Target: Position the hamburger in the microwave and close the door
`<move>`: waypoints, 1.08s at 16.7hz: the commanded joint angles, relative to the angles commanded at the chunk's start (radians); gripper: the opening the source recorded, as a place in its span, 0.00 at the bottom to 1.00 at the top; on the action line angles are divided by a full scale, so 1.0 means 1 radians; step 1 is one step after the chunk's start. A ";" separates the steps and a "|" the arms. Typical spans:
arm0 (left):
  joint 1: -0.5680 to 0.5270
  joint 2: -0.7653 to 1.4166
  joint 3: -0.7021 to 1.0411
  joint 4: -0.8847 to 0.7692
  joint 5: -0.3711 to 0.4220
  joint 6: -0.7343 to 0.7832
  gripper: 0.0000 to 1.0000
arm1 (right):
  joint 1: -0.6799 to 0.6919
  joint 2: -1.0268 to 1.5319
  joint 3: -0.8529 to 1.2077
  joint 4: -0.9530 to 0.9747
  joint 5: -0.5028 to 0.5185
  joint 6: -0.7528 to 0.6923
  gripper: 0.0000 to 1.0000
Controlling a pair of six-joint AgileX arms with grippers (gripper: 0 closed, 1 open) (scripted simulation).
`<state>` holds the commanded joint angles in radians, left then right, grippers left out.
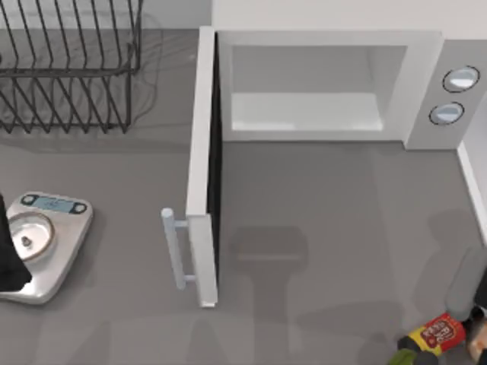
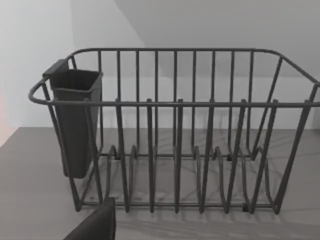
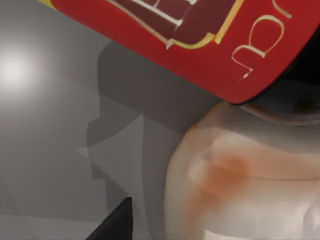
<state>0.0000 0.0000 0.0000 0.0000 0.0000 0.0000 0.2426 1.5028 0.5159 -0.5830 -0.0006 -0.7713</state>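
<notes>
Grey and smooth, the table [image 1: 319,228] carries a large white boxy microwave [image 1: 327,84] at the far side, its pale cavity bare and its grey side panel with two round silver knobs [image 1: 454,93] toward the right. Its tall flat white door [image 1: 204,163] stands swung fully open, edge-on from above, jutting toward the near side with its light-grey bar handle [image 1: 172,249] facing left. A black wire dish rack [image 1: 68,65] sits at the far left corner, well apart from the microwave; the left wrist view shows it head-on with a dark plastic cutlery cup [image 2: 74,120] hooked on one end. A silver kitchen scale [image 1: 42,243] with a round pan and a small display lies near the left edge. At the near right corner a dark bottle with a red-and-yellow label [image 1: 435,334] lies on its side. The right wrist view shows that label [image 3: 200,35] very close, and just beside it a pale rounded bun with an orange blush, the hamburger [image 3: 245,185]; whether bottle and hamburger touch cannot be told.

My left arm [image 1: 9,255] sits at the left edge, partly over the scale, facing the rack; whether its jaws are wide or narrow cannot be told. My right arm [image 1: 470,293] hangs at the near right corner above the bottle and hamburger; its jaws' state cannot be told either.
</notes>
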 joint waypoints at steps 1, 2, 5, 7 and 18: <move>0.000 0.000 0.000 0.000 0.000 0.000 1.00 | 0.000 0.000 0.000 0.000 0.000 0.000 0.00; 0.000 0.000 0.000 0.000 0.000 0.000 1.00 | 0.000 0.000 0.000 0.000 0.000 0.000 0.00; 0.000 0.000 0.000 0.000 0.000 0.000 1.00 | 0.000 0.000 0.000 0.000 0.000 0.000 0.00; 0.000 0.000 0.000 0.000 0.000 0.000 1.00 | 0.000 0.000 0.000 0.000 0.000 0.000 0.00; 0.000 0.000 0.000 0.000 0.000 0.000 1.00 | -0.045 -0.117 0.125 -0.402 -0.063 0.023 0.00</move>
<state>0.0000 0.0000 0.0000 0.0000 0.0000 0.0000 0.1975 1.3855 0.6408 -0.9850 -0.0633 -0.7480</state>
